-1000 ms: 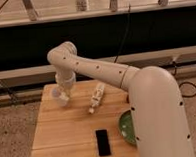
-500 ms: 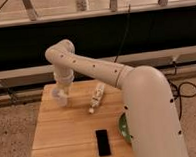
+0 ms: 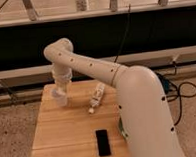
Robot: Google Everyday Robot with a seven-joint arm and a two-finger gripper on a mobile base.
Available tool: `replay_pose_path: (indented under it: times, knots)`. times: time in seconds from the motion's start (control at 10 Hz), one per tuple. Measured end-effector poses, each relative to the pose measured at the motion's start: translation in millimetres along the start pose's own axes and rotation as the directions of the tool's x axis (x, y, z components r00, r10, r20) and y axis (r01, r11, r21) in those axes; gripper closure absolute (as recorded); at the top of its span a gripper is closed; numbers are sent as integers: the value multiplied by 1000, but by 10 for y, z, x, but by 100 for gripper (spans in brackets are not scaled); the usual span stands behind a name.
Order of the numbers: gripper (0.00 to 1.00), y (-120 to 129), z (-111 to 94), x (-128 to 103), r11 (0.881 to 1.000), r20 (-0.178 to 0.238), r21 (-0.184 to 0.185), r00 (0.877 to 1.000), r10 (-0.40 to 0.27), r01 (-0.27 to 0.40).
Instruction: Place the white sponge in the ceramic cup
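Gripper point(image 3: 60, 90): mine, poised over the small white ceramic cup point(image 3: 59, 100) at the wooden tabletop's point(image 3: 69, 130) far-left corner, presumably to drop the white sponge in.
Grip: I cannot tell.

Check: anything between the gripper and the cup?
Nothing visible does. The gripper hangs directly above the cup at the table's far corner; the long white object and black rectangle lie aside. The sponge isn't visible.

The gripper point(image 3: 60, 90) hangs over the far left corner of the table point(image 3: 69, 130), left of centre in the frame, directly above what seems to be the ceramic cup point(image 3: 59, 101). A slender object point(image 3: 96, 96) lies to their right. A flat slab point(image 3: 103, 142) lies nearer the bottom edge.
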Motion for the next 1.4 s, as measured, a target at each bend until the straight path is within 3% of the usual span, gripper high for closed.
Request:
replay_pose_path:
  times: [0.7, 0.9, 1.1, 1.4]
  knots:
    - [86, -112, 45, 48, 1000, -1, 14, 1000, -2, 2]
    - [77, -141, 58, 57, 1000, -1, 16, 1000, -3, 3]
    - [78, -169, 64, 56, 1000, -2, 17, 1000, -6, 7]
    - [65, -194, 73, 57, 1000, -4, 16, 1000, -13, 13]
